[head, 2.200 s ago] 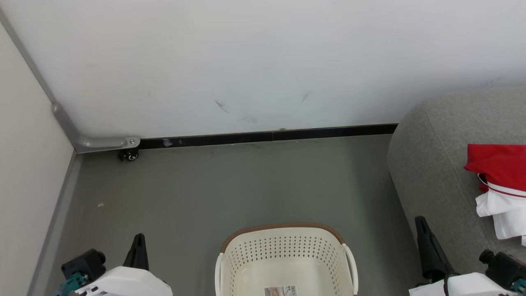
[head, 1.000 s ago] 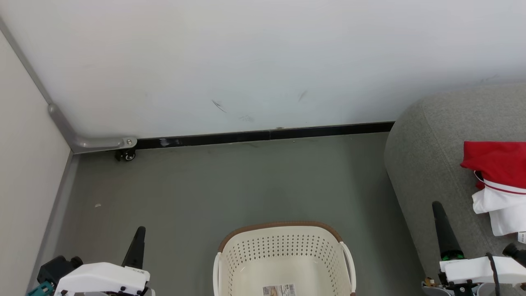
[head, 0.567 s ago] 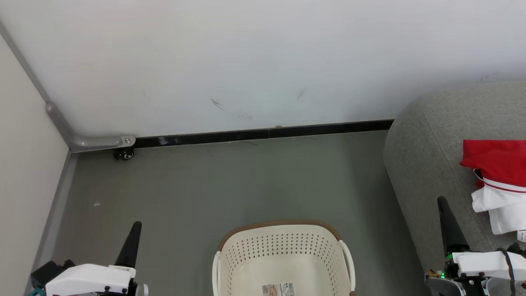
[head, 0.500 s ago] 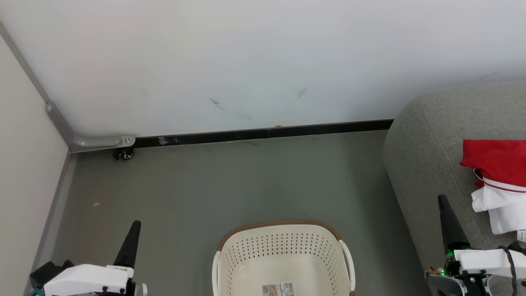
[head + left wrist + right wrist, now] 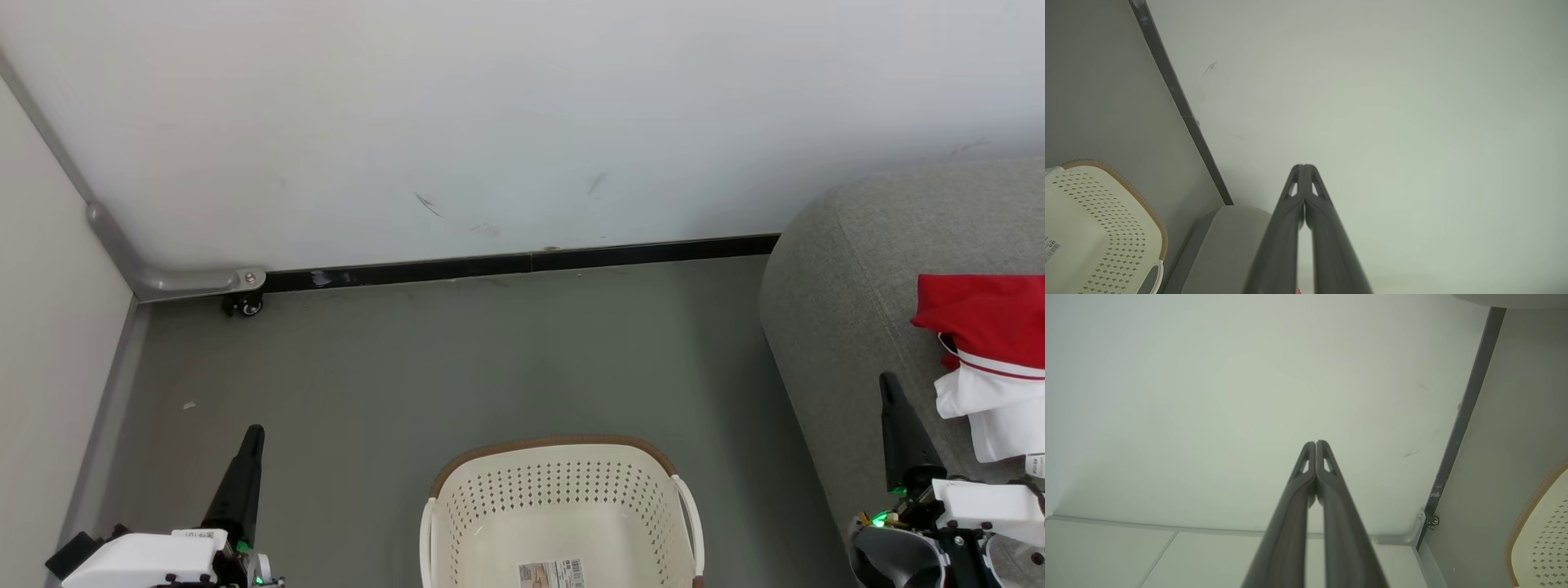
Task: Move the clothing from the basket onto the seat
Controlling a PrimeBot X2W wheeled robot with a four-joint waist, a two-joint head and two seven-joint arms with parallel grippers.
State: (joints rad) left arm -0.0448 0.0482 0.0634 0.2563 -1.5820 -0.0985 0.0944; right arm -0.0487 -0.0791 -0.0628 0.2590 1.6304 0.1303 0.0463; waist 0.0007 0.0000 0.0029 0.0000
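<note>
Head view: left gripper (image 5: 251, 437) and right gripper (image 5: 890, 388) closed, holding nothing; clothing (image 5: 980, 318) on the seat (image 5: 849, 310), right of the right gripper.
Both pairs of fingers (image 5: 1327, 228) are pressed together, tips toward the white wall (image 5: 490, 122). Between the grippers stands the basket (image 5: 555, 443), apart from both; beyond it open grey floor (image 5: 490, 351) reaches the black baseboard (image 5: 531, 263). The right gripper shows against the seat's rounded edge, near the clothing but not touching. The picture border cuts off the basket's near part, the clothing's right part and much of the seat. The clothing lies crumpled: bright red farther, white panels nearer, a thin red stripe between, a small white tag (image 5: 1035, 465) at the near end.
</note>
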